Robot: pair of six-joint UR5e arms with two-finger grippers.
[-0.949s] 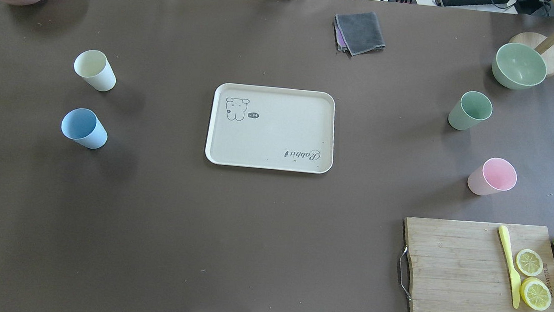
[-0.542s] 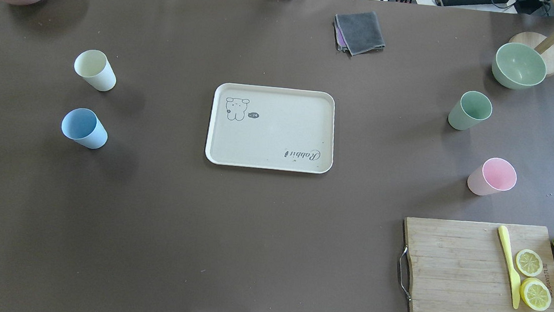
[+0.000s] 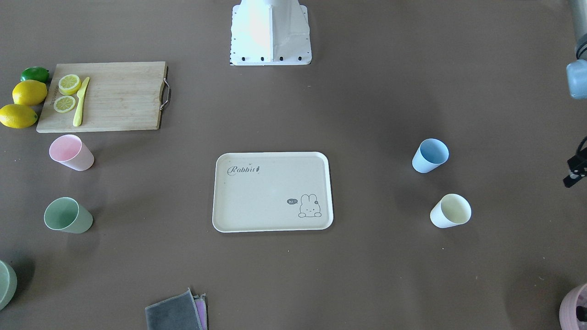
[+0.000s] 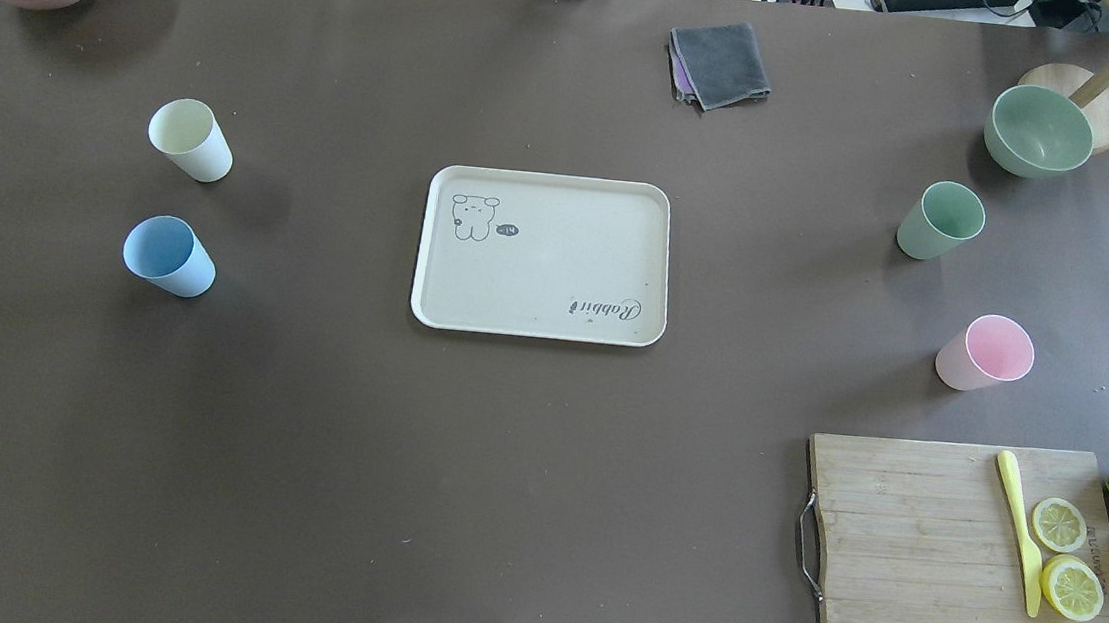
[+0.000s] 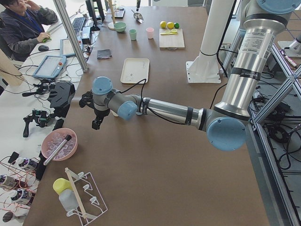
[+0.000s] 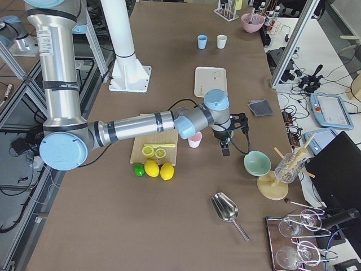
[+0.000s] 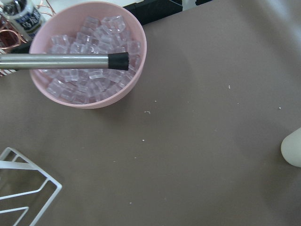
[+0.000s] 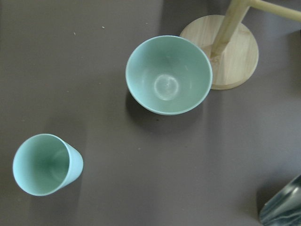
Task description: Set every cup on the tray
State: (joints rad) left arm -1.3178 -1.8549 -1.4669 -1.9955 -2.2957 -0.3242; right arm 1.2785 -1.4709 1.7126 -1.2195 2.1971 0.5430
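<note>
Left gripper point(image 5: 97, 121) hangs at the desk's point(image 4: 498, 497) left edge, right gripper point(image 6: 224, 148) at its right edge; both jaws open. Both newly entered overhead view.

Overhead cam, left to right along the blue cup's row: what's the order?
blue cup → tray → pink cup. The cream cup and green cup stand in the farther row and overlap those two cups left to right, so they are left out.

Silver-tubed left arm point(image 5: 169, 109) and right arm point(image 6: 132, 127) beside white pedestal point(image 3: 270, 32); pale blue joint caps point(image 5: 225, 134), black bands point(image 5: 189, 114), black wrist cables point(image 5: 135, 83); black screws point(image 3: 262, 58) along pedestal foot.
</note>
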